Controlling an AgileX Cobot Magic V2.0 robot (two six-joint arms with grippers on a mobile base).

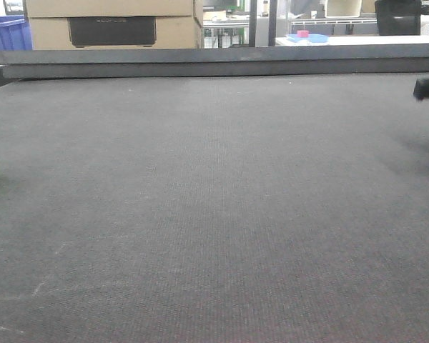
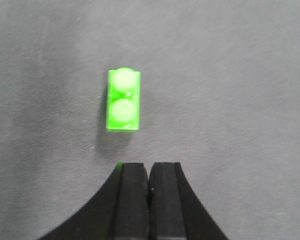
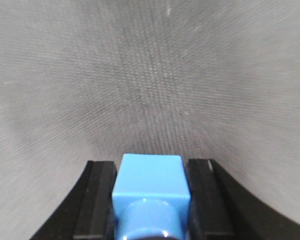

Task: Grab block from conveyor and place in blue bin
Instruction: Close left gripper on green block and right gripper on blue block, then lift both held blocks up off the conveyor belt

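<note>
The wide, dark grey, finely textured conveyor [image 1: 222,214] is bounded by a dark rail [image 1: 214,64] along its far side. One small green block [image 2: 123,100] is carried on it.

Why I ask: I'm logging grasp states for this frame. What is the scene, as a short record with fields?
surface: wide dark grey textured conveyor belt
target: small bright green two-stud plastic block, lying free on the belt
left tool: shut, empty, tips just short of the green block, not touching
right tool: shut on a blue plastic block, above bare belt
background: small pink block on a blue tray beyond the belt
</note>
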